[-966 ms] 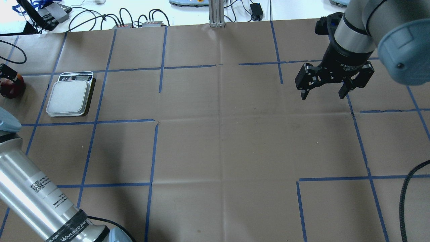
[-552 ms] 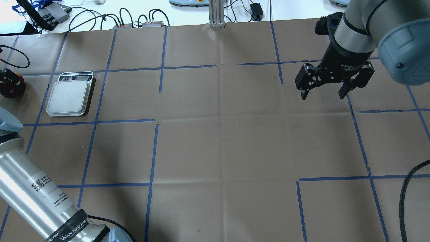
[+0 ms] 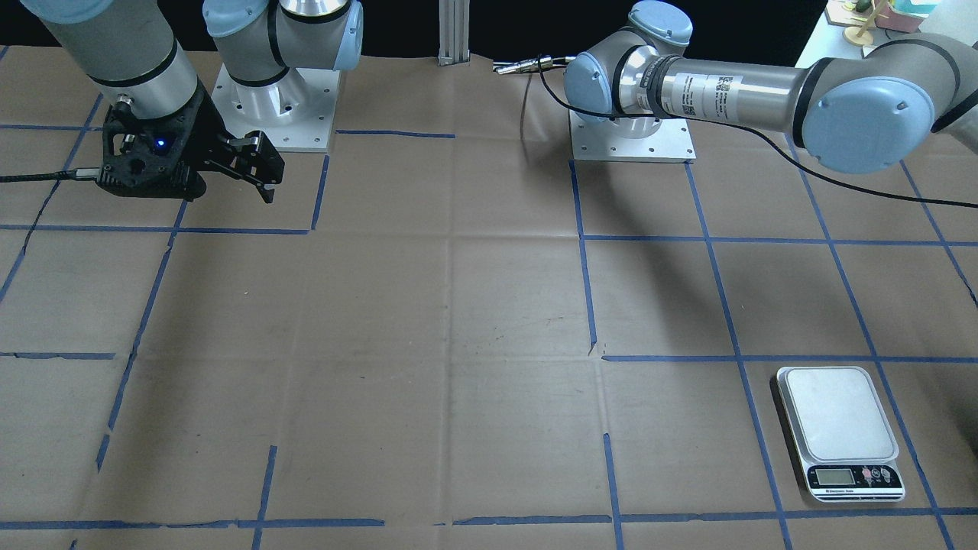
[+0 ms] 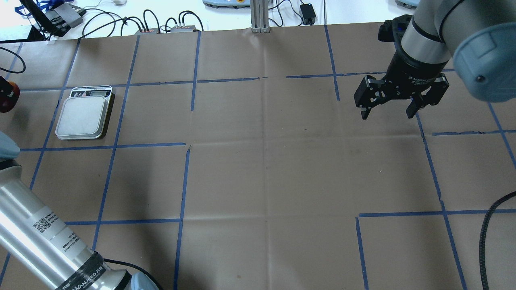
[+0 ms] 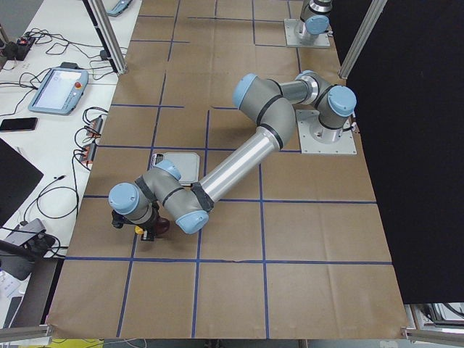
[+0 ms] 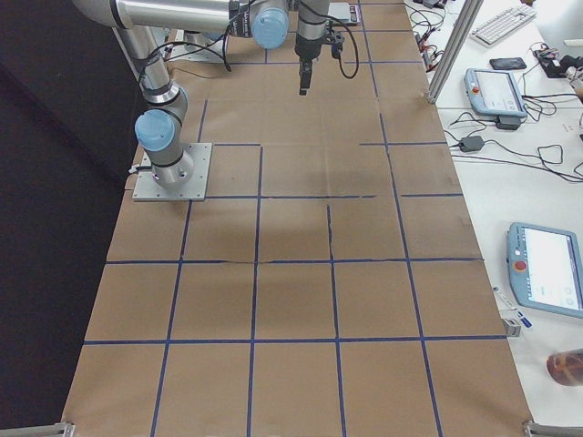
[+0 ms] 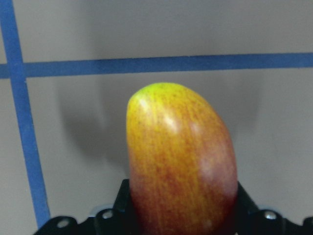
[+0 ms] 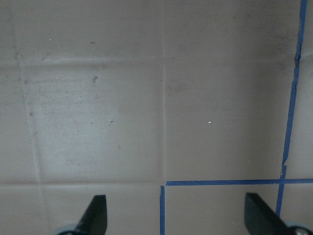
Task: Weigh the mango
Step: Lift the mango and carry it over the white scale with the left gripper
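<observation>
mango (image 7: 181, 161): gripped at its red end by the left gripper (image 5: 147, 226), with black fingers (image 7: 124, 200) pressed on both sides; yellow-green tip is pointed at 12 o'clock in the left wrist view.
mango place: over the brown paper (image 4: 266, 169), just short of a blue tape line (image 7: 161, 63); it is lifted.
kitchen scale (image 4: 82, 117): set flat at 10 o'clock of the table in the overhead view; the mango is seen at its 9 o'clock, apart from it, cut by the frame edge.
right gripper (image 4: 387, 116): spread wide, nothing held, hung above the paper at 2 o'clock.
</observation>
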Tool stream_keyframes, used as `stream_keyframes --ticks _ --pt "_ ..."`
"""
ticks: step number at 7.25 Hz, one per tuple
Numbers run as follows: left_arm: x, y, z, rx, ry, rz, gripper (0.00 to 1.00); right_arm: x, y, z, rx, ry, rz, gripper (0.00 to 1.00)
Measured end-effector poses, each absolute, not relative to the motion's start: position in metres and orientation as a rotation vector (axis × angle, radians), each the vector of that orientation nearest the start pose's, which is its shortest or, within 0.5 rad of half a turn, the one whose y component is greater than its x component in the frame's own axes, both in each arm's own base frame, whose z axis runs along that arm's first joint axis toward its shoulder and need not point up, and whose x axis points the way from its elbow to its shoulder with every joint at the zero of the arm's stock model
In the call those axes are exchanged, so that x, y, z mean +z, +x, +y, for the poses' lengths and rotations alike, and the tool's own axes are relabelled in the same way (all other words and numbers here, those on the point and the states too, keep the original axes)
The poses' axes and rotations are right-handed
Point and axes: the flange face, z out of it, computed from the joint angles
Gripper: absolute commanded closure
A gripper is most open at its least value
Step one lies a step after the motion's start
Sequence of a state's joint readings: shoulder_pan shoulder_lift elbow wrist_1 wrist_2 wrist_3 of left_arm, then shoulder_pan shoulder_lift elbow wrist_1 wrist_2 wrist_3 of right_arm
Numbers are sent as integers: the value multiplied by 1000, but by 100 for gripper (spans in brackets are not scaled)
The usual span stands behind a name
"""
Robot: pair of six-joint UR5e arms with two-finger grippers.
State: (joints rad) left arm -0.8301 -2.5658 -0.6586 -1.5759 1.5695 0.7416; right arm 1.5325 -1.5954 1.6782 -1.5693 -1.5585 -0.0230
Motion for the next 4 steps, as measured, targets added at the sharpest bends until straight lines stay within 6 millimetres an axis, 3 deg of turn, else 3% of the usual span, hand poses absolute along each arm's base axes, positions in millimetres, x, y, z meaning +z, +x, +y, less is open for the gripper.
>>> stream_keyframes --ticks 2,3,4 --pt "304 408 -674 165 -74 3233 59 447 116 -476 131 25 3124 0" --pt "312 359 -661 160 -110 3220 56 447 116 -476 131 25 3124 0" --pt "305 305 -657 132 -151 3199 55 447 116 -476 131 25 3124 0"
